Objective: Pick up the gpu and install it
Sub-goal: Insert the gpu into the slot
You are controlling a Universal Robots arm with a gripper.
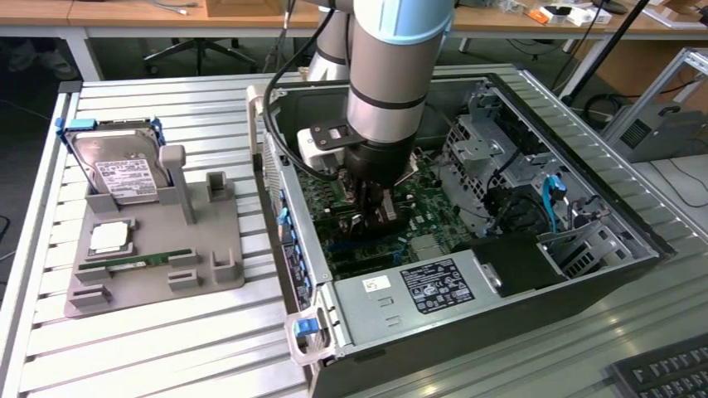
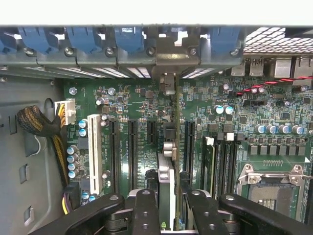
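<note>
The gripper point(image 2: 166, 205) is down inside the open case point(image 1: 619, 240), its 2 black fingers point(image 2: 145, 210) clamped on the top edge of the gpu point(image 2: 167, 176). The card stands on edge between them, thin and flat, green board with a silver bracket point(image 2: 167, 83) at the far end reaching toward the rear slot wall. It sits in line with a long black slot point(image 2: 189, 147) on the motherboard point(image 2: 220, 98); whether it is fully seated I cannot tell.

Around it the board is green, crowded with small round capacitors. I count 4 long dark slots beside the card, 1 white slot point(image 2: 95, 154) further off, and a square silver CPU socket point(image 2: 271, 178) on the other side. A braided cable bundle point(image 2: 36, 122) with yellow wires lies beside the white slot. Blue plastic latches point(image 2: 83, 39) line the rear wall.

From the exterior view, the grey arm point(image 1: 387, 91) drops straight into the case, hiding much of the card. A silver power supply point(image 1: 443, 286) with a white label fills the near corner. On the exterior view's left, a grey tray point(image 1: 221, 274) on the slatted table point(image 1: 144, 356) holds 1 silver hard drive point(image 1: 128, 170) with blue handles, 1 CPU point(image 1: 111, 236) and 1 narrow RAM stick point(image 1: 138, 261).
</note>
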